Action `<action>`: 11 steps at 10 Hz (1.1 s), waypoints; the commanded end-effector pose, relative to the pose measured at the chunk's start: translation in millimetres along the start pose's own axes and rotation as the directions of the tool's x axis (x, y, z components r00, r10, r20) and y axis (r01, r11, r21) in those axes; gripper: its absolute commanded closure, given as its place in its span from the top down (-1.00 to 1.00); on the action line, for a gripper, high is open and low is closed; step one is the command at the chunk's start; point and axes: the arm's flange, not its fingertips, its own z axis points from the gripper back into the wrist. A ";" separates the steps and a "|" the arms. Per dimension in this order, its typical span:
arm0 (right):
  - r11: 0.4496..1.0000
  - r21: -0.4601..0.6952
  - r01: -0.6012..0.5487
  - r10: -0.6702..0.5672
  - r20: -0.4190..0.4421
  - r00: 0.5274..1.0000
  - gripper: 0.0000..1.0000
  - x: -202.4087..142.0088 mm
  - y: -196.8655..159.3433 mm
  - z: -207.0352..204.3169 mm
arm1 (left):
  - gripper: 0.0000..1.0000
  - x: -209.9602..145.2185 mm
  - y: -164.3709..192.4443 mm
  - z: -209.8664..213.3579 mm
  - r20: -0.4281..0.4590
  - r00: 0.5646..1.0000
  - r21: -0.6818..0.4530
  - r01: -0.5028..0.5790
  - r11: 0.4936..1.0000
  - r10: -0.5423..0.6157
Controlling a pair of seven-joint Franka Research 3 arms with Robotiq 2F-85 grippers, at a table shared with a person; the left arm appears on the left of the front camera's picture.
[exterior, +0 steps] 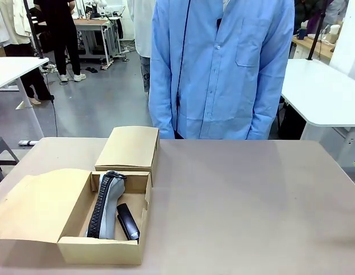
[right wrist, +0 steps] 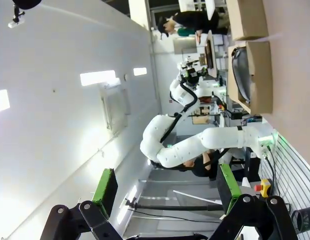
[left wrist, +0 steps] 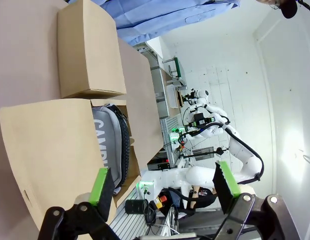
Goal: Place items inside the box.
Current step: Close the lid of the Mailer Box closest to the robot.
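Both pairs of fingers stand wide and hold nothing: the left gripper looks at the open box from the side, and the right gripper points away toward the room. Inside the box lie a grey pouch with a black zipper and, just beside it, a black stapler. A second, closed box touches its far side. The worktop carries no loose item, so I judge the placing nearly or fully done.
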 end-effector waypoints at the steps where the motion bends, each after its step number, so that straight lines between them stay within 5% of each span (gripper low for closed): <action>1: 1.000 -0.002 0.020 -0.020 -0.005 1.000 1.00 -6.3 2.0 -3.4 | 1.00 -0.7 -2.0 0.0 0.007 1.000 -0.018 0.019 1.000 -0.019; 2: 1.000 -0.002 0.020 -0.020 -0.005 1.000 1.00 -6.3 2.0 -3.4 | 1.00 0.0 0.0 0.0 0.000 1.000 0.000 0.000 1.000 0.000; 3: 1.000 -0.002 0.020 -0.020 -0.005 1.000 1.00 -6.3 2.0 -3.4 | 1.00 -11.2 -35.6 -10.0 -0.124 0.968 -0.107 0.206 0.973 -0.218; 4: 1.000 -0.002 0.020 -0.020 -0.005 1.000 1.00 -6.3 2.0 -3.4 | 1.00 -25.2 -59.6 -37.1 -0.230 0.850 -0.211 0.433 0.877 -0.475; 5: 1.000 -0.002 0.020 -0.020 -0.005 1.000 1.00 -6.3 2.0 -3.4 | 1.00 -41.6 -68.1 -60.2 -0.342 0.642 -0.333 0.600 0.727 -0.686; 6: 1.000 -0.002 0.020 -0.020 -0.005 1.000 1.00 -6.3 2.0 -3.4 | 1.00 -55.1 -61.9 -76.1 -0.363 0.429 -0.374 0.746 0.551 -0.827; 7: 1.000 -0.002 0.020 -0.020 -0.005 1.000 1.00 -6.3 2.0 -3.4 | 1.00 -61.7 -52.4 -81.0 -0.346 0.322 -0.395 0.802 0.449 -0.881; 9: 1.000 -0.002 0.020 -0.020 -0.005 1.000 1.00 -6.3 2.0 -3.4 | 1.00 -64.6 -16.6 -77.4 -0.247 -0.020 -0.276 0.960 0.051 -0.969; 11: 1.000 -0.002 0.020 -0.020 -0.005 1.000 1.00 -6.3 2.0 -3.4 | 1.00 -63.0 25.1 -68.3 -0.228 -0.248 -0.208 0.957 -0.202 -0.941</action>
